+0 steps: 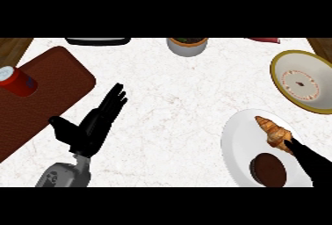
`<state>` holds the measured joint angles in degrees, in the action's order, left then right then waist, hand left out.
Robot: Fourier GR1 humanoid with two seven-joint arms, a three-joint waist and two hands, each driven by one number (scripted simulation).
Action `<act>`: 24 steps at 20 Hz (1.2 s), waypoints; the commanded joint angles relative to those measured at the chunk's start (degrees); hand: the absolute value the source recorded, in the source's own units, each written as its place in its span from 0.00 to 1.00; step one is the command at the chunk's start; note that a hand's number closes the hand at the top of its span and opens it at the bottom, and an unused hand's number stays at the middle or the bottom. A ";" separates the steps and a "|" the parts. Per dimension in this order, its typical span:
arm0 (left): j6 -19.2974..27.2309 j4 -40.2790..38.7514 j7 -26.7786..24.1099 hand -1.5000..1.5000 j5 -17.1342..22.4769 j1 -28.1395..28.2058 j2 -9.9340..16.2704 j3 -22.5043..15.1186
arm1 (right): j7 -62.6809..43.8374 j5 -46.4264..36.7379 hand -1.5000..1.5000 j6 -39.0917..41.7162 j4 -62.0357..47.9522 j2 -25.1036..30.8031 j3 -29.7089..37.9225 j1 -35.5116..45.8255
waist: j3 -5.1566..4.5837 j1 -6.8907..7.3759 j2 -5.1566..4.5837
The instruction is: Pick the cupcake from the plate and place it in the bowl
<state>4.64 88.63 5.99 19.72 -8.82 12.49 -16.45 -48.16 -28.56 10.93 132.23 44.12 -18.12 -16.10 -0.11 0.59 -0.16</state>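
A white plate lies at the lower right of the counter. On it sit a dark brown cupcake near the front and a croissant behind it. The bowl, cream with a yellow rim, stands at the far right behind the plate. My right hand comes in from the lower right, fingers straight, over the plate just right of the cupcake and touching the croissant's near end. My left hand rests open at the lower left, fingers pointing up and right.
A brown cutting board covers the left side with a red can on it. A small potted plant stands at the back middle, a dark object at back left, a red item at back right.
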 commanded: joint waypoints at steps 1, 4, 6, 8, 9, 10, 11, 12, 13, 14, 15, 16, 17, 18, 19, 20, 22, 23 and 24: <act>-0.52 -0.68 -0.20 0.50 -1.55 -0.59 0.09 1.53 | -3.03 2.89 0.00 5.58 -5.07 -1.97 2.60 5.19 | 0.09 -0.35 0.09; 1.08 -1.04 -0.69 0.50 -3.67 0.52 -2.80 -0.76 | -12.07 -0.87 0.00 9.77 -3.30 -5.94 -4.91 8.84 | 0.06 -0.27 0.12; -1.44 3.17 1.89 0.50 -0.32 1.33 -0.44 1.99 | -13.87 0.41 0.00 11.78 -4.04 -6.58 -3.88 8.87 | 0.07 -0.19 0.18; -3.41 -0.49 0.57 0.50 -0.05 1.10 -0.24 3.34 | -8.52 -0.85 0.00 9.77 -7.84 -6.68 -2.50 6.16 | 0.10 -0.66 0.18; -2.31 -1.16 0.31 0.50 -1.37 0.91 -1.56 3.32 | -9.22 0.91 0.00 12.56 -7.23 -7.11 -1.01 8.04 | 0.09 -0.63 0.17; -2.86 -0.08 2.18 0.50 -1.43 -0.12 -1.20 3.25 | -7.09 -0.52 0.00 11.77 -5.97 -6.05 -0.45 4.75 | 0.11 -0.84 0.22; -0.35 1.61 1.83 0.50 -2.70 1.75 -2.87 1.14 | -3.79 -3.76 0.00 8.94 -15.91 -8.31 -3.89 8.02 | 0.13 -0.28 0.14; -0.52 -0.85 1.85 0.50 -4.08 -0.72 -4.64 1.04 | -3.80 -2.25 0.00 11.63 -10.88 -7.85 -1.09 6.38 | 0.11 -0.79 0.18; -2.35 4.51 0.85 0.50 -2.91 5.61 -1.41 2.43 | -4.36 -2.83 0.00 12.41 -12.01 -8.66 -1.17 8.11 | 0.11 -0.42 0.22; -0.87 1.01 -0.80 0.50 -5.56 2.50 -5.23 0.03 | -5.88 -3.86 0.00 12.83 -14.26 -12.01 -3.05 12.28 | 0.10 -0.43 0.15; -2.39 1.24 -1.14 0.50 -4.22 4.41 -3.00 2.45 | -8.05 -7.94 0.00 11.67 -9.34 -12.28 -7.03 7.17 | 0.09 -0.62 0.22; -5.66 0.65 -0.64 0.50 -1.56 3.45 -1.15 5.38 | -0.22 -6.85 0.00 10.47 -14.11 -9.75 -2.07 5.95 | 0.11 -0.70 0.20; -3.03 3.55 1.72 0.50 -3.84 4.73 -2.38 3.20 | -3.35 -7.08 0.00 12.77 -17.01 -12.77 -2.97 11.31 | 0.11 -0.40 0.18; -4.86 2.10 1.25 0.50 -2.39 3.16 -2.03 5.29 | -3.35 -11.67 0.00 9.95 -15.30 -14.59 -6.65 8.11 | 0.11 -0.61 0.20; -4.21 -1.98 0.72 0.50 -4.77 0.65 -3.85 4.33 | -4.10 -10.48 0.00 11.71 -15.78 -15.39 -4.59 9.69 | 0.10 -0.71 0.16; -6.85 -2.01 -0.10 0.50 -2.79 0.96 -2.21 6.73 | -2.97 -11.22 0.00 12.05 -14.89 -13.99 -4.03 7.66 | 0.10 -0.76 0.18; -5.11 -0.32 0.75 0.50 -4.97 1.58 -4.38 5.63 | -3.14 -12.21 0.00 13.68 -15.09 -16.01 -3.45 8.40 | 0.10 -0.70 0.19; -5.01 -1.28 0.32 0.50 -4.45 1.68 -4.37 6.03 | -0.17 -15.95 0.00 8.37 -16.01 -16.23 -7.34 3.36 | 0.11 -0.85 0.21; -6.08 -3.66 -0.01 0.50 -4.83 -0.16 -5.53 5.79 | 1.49 -13.73 0.00 10.84 -20.40 -16.48 -2.70 8.69 | 0.11 -0.72 0.16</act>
<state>-0.25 87.56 6.38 15.53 -7.31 8.52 -11.34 -49.32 -40.12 21.78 116.03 29.43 -22.12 -8.49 0.00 -0.11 0.02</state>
